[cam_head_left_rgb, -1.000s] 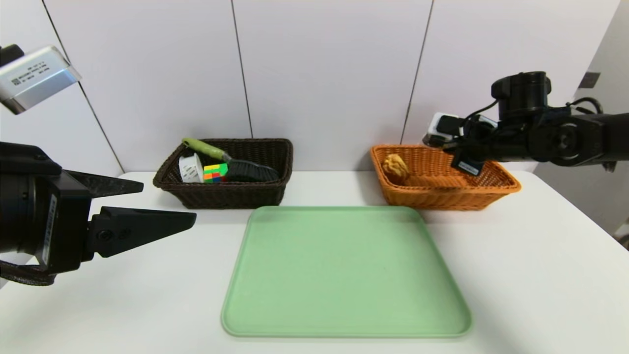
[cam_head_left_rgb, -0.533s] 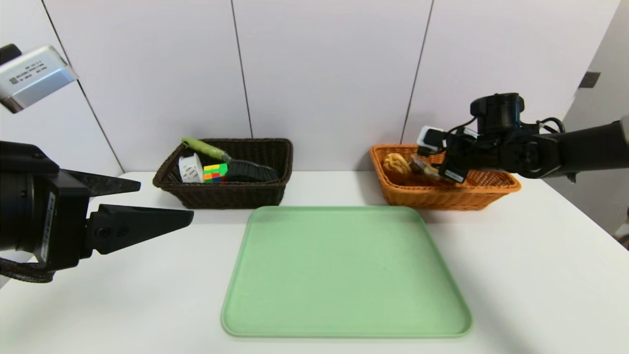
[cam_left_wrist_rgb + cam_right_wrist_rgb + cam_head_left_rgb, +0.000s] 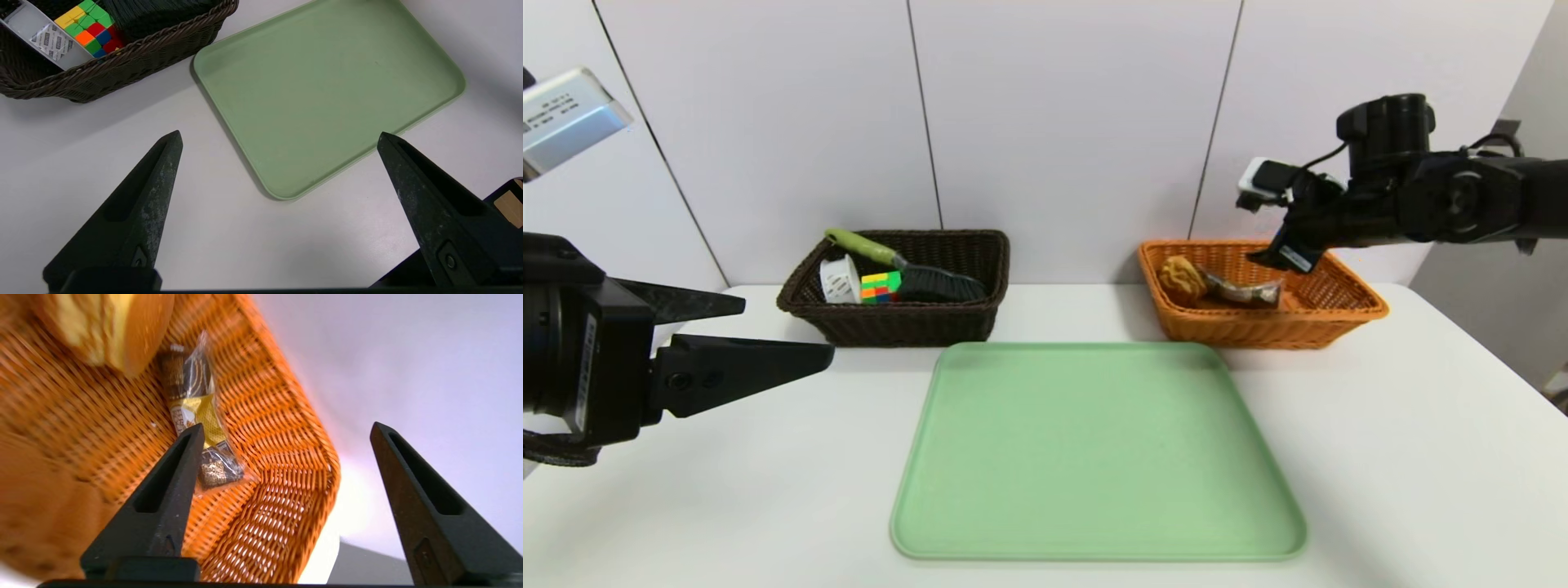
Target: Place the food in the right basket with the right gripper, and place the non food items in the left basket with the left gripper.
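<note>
Our R tool (image 3: pixel 288 426) hangs over the orange basket (image 3: pixel 1258 331), jaws apart w/ nothing between; the wrapped snack (image 3: pixel 1241 291) lies inside next to the bun (image 3: pixel 1181 278). Our L tool (image 3: pixel 282 132) is also apart, above the desk (image 3: pixel 743 490) near the green tray (image 3: pixel 1098 449); spool (image 3: pixel 840 282), cube (image 3: pixel 880 287) & brush (image 3: pixel 939 283) are in the dark basket (image 3: pixel 907 327).

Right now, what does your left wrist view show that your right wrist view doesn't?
Only the left wrist view: the colourful puzzle cube, the green tray and the dark brown basket.

Only the right wrist view: the bumpy bun, the wrapped snack and the orange basket.

Both: an open, empty end effector.
</note>
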### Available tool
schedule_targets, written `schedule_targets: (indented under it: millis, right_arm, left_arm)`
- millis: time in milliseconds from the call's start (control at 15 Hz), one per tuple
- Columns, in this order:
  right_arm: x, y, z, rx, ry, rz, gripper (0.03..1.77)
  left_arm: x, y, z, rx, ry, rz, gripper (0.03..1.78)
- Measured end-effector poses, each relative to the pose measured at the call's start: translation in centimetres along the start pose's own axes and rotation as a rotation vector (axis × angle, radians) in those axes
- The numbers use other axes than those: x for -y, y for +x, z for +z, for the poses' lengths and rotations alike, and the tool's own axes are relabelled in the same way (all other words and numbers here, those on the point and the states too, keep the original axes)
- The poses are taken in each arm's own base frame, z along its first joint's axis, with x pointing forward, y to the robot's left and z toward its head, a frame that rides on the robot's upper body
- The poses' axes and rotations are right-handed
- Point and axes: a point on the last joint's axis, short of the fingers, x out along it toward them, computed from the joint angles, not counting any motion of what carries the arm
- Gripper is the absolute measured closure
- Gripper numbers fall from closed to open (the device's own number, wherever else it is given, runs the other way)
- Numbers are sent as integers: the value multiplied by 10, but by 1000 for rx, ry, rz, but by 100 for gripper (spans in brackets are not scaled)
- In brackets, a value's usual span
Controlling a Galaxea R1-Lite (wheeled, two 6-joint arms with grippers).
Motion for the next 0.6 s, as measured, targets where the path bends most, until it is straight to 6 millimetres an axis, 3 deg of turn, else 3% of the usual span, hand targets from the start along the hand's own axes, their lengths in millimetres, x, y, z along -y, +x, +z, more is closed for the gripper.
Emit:
schedule_targets:
  millis: [267, 600]
  right_arm:
    - [14, -48, 10, 11, 272, 45, 26]
    - [4, -111, 3, -88, 707, 143, 18]
  left_arm:
    - [-3, -3, -1, 8, -18, 23, 12]
    - [-8, -3, -5, 2, -35, 57, 12]
